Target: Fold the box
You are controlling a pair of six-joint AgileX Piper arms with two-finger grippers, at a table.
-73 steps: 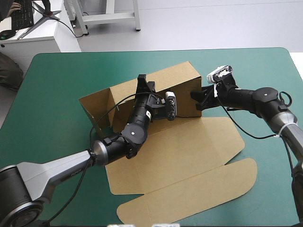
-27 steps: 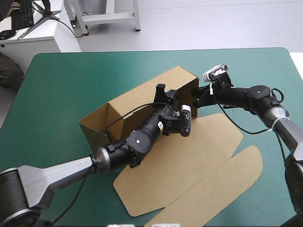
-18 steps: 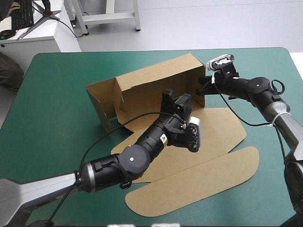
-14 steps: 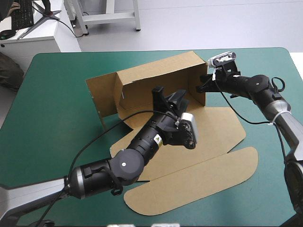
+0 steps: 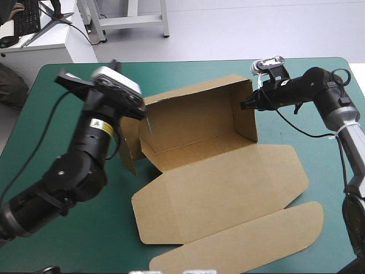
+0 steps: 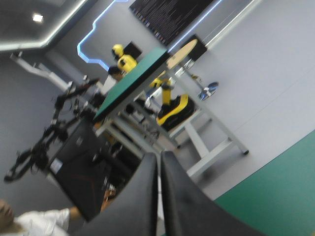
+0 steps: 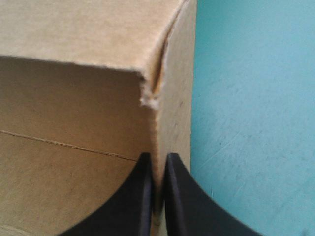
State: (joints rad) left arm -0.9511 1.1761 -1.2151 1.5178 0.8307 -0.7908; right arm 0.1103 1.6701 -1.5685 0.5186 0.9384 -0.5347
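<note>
Box [image 5: 222, 182]: brown board, half built, at the middle of the table, open toward the near side.
Back wall [image 5: 188, 111]: upright along the box's far side, running slantwise to the table's far edge.
Right wall [image 5: 244, 117]: upright, meeting the back wall at the far right corner.
Left wall [image 5: 132, 142]: upright but leaning, a loose flap at its near end.
Flat panel [image 5: 228, 171]: wide sheet lying on the cover from the foot of the walls toward the near edge.
Lid flap [image 5: 245, 242]: long strip with rounded ends, flat, nearest the near right of the table.
Right gripper [image 5: 245, 105]: clamped on the near edge of the right wall, close to its top corner.
Right wrist view: black fingers [image 7: 144, 196] all but together with the board [image 7: 74, 98] pinched between them, one on the inner face, one on the outer. The corner edge is frayed just ahead of the tips.
Left gripper [image 6: 160, 153]: fingers pressed together in a point, holding nothing, aimed level into the room beyond the table's edge.
Left arm [image 5: 91, 148]: high over the table's left part, beside the left wall. Blurred; clear of the board.
Cover [image 5: 228, 71]: teal-green, bare around the box.
</note>
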